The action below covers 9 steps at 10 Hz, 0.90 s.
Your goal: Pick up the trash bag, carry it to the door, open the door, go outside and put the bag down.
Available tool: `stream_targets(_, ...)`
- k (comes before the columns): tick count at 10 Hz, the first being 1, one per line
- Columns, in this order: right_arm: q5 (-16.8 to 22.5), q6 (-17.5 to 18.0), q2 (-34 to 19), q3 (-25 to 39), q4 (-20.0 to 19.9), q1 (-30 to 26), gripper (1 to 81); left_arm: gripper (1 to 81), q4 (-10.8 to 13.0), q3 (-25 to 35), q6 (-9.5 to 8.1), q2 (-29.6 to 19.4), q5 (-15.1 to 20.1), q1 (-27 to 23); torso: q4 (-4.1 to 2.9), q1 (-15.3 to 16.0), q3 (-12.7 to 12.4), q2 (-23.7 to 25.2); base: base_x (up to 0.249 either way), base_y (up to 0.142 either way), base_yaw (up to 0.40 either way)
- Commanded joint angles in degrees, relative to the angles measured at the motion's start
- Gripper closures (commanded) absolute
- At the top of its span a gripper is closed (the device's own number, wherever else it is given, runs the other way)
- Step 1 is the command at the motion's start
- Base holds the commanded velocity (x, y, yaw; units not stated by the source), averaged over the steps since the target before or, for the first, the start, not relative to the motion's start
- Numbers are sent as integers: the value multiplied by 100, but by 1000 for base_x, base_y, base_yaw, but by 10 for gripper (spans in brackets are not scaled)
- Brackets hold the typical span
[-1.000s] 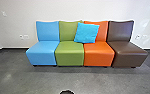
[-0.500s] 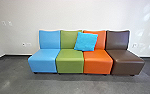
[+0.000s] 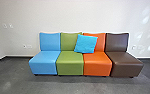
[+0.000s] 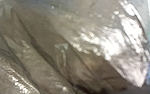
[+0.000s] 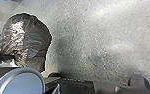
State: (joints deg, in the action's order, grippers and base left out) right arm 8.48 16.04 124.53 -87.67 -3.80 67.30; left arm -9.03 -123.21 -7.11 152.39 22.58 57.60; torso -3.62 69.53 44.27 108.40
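Row of four chairs by a wall, with the trash bag close to the robot. Over the past second the whole scene has slid lower in the head view, most of it in the first half; the shift belongs to the robot's camera, probably tilting upward as the torso straightens, and the blue chair [image 3: 44,62], green chair [image 3: 70,62], orange chair [image 3: 97,63] and brown chair [image 3: 123,63] keep their places side by side near the edge of the floor [image 3: 73,86] along the wall [image 3: 73,16]. The turquoise cushion [image 3: 86,43] leans, tilted, across the adjoining backs of the green and orange chairs. For the task, this change suggests a posture adjustment around the carrying stage rather than progress at the door; setting down outside remains undone. The trash bag [image 5: 28,40], dark, shiny and creased, is just beside the robot's dark plate [image 5: 76,86], near its edge; whether it hangs clear of the floor or rests there cannot be determined. Arm pose, inferred: the left wrist is very close to the bag, its camera facing the creased film, whereas the right wrist is farther off, its camera directed down over bag, floor and plate. Whether the left gripper or the right gripper is spread, closed or clamped on the bag cannot be told.
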Motion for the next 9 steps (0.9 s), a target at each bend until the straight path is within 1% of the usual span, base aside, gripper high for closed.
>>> stream_targets(1, -74, -154, -75, 32, 2, -20, 10, 811, 7, 69, 333, -173, 282, -254, 0, -362, 0, -562, 0, 0, 0)
stream_targets(4, -189, -189, 22, -179, 64, 253, 10, 811, 16, -150, 421, -174, 247, 1, 0, -751, -2, -1168, 0, 0, 0)
stream_targets(6, -216, -233, 119, -293, 134, 394, 10, 811, 7, -151, 491, -165, 247, 124, 0, -1018, -2, -1581, 0, 0, 0)
stream_targets(7, -224, -250, 180, -336, 152, 438, 10, 811, 16, -151, 517, -147, 247, 177, 0, -1147, -295, -1782, 0, 0, 0)
stream_targets(8, -224, -268, 250, -390, 178, 490, 10, 811, 16, -168, 526, -121, 247, 221, 0, -1265, -436, -1978, 0, 0, 0)
stream_targets(9, -224, -277, 347, -486, 196, 534, 10, 811, 16, -195, 544, -95, 230, 248, 0, -1364, -512, -2134, 0, 0, 0)
